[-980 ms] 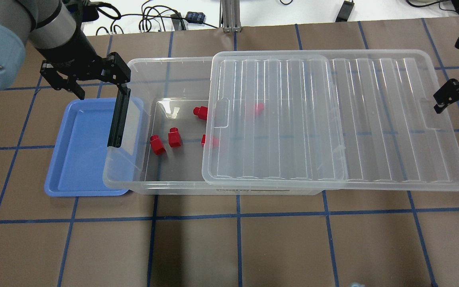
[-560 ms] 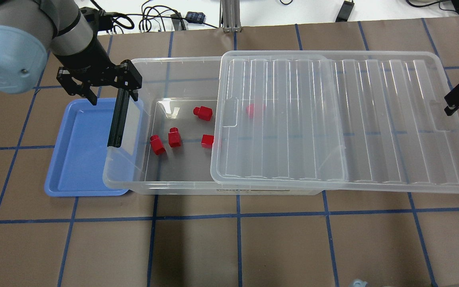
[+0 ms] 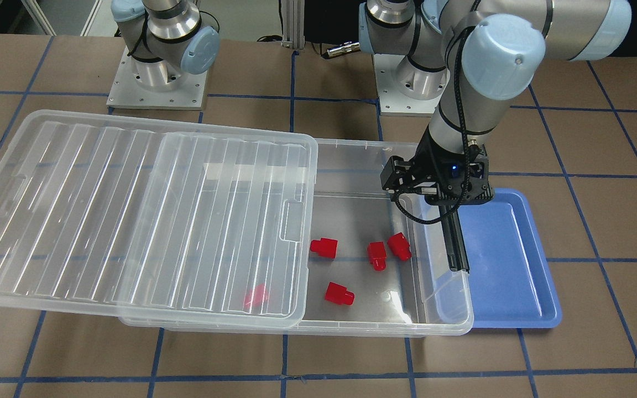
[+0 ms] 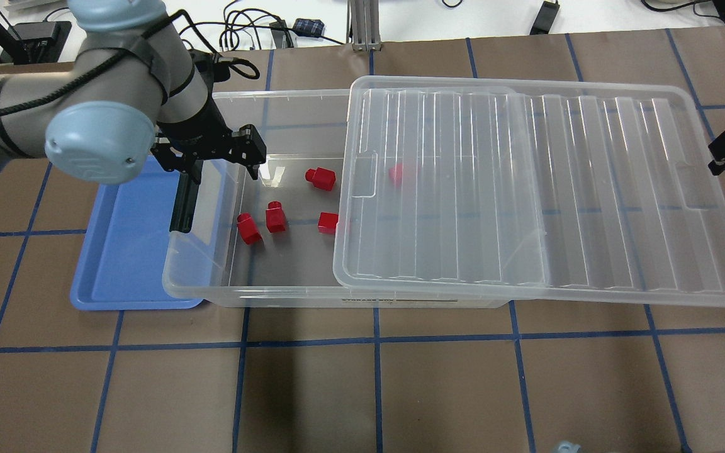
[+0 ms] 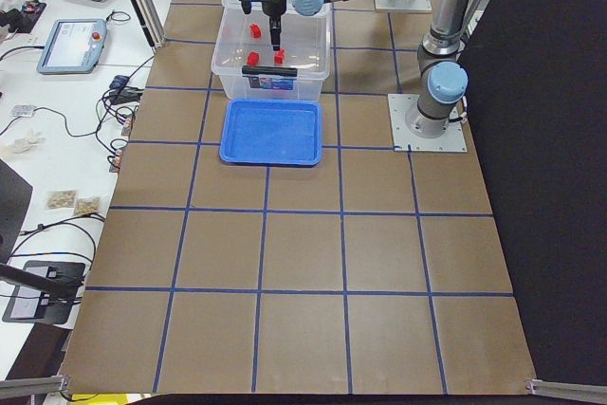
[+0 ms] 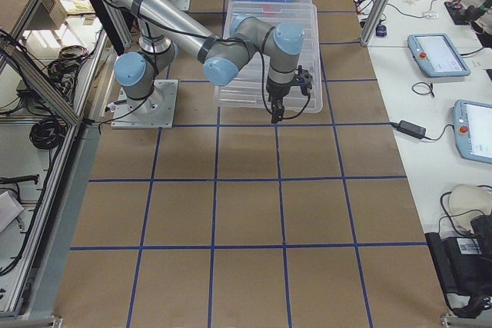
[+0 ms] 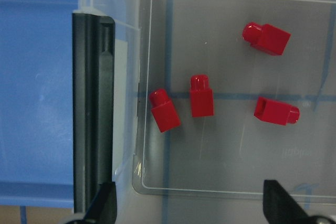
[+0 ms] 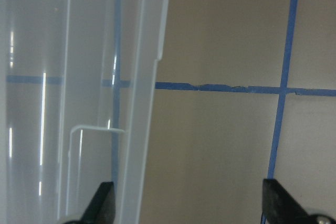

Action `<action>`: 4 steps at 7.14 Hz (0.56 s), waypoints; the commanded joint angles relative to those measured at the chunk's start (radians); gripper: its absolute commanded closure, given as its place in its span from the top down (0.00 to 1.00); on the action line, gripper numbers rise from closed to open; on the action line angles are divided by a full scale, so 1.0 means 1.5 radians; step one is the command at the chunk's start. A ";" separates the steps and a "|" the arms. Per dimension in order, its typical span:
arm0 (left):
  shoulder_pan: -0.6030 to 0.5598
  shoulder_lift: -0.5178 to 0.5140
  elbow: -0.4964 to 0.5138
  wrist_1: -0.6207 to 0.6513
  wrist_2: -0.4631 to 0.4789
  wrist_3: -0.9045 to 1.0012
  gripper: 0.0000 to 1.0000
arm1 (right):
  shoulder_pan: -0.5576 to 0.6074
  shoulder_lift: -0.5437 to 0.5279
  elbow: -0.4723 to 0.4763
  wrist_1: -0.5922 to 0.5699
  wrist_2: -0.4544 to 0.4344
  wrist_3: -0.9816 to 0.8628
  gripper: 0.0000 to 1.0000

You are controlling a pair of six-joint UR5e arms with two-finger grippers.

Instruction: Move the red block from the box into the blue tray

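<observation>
The box [image 4: 274, 294] is a clear bin whose ribbed lid [image 4: 526, 189] is slid to the right, leaving its left end open. Several red blocks lie inside: three in the open part [image 4: 320, 178] [image 4: 275, 217] [image 4: 249, 228], one at the lid's edge [image 4: 329, 223] and one under the lid [image 4: 400, 173]. The blue tray [image 4: 123, 251] lies empty against the box's left end. My left gripper [image 4: 216, 165] is open and empty, above the box's left end wall and black latch bar [image 4: 185, 201]. My right gripper [image 8: 191, 211] is open and empty, just off the lid's right end.
The lid overhangs the box far to the right, toward the right gripper's finger [image 4: 724, 146]. In the left wrist view the latch bar [image 7: 92, 103] separates the tray [image 7: 31, 103] from the blocks [image 7: 201, 96]. Cables lie along the table's far edge [image 4: 243, 31].
My left gripper moved right, from over the tray's far edge to over the box's open end. The lid slid a little to the right, and my right gripper drew back to the right.
</observation>
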 commanded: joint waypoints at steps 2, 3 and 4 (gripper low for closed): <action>-0.001 -0.038 -0.052 0.076 -0.001 -0.002 0.82 | 0.008 -0.003 -0.081 0.101 0.001 0.006 1.00; -0.001 -0.048 -0.053 0.076 -0.007 -0.001 0.79 | 0.009 -0.005 -0.082 0.111 0.002 0.007 1.00; -0.001 -0.062 -0.053 0.087 -0.031 -0.002 0.79 | 0.012 -0.006 -0.086 0.117 0.002 0.007 1.00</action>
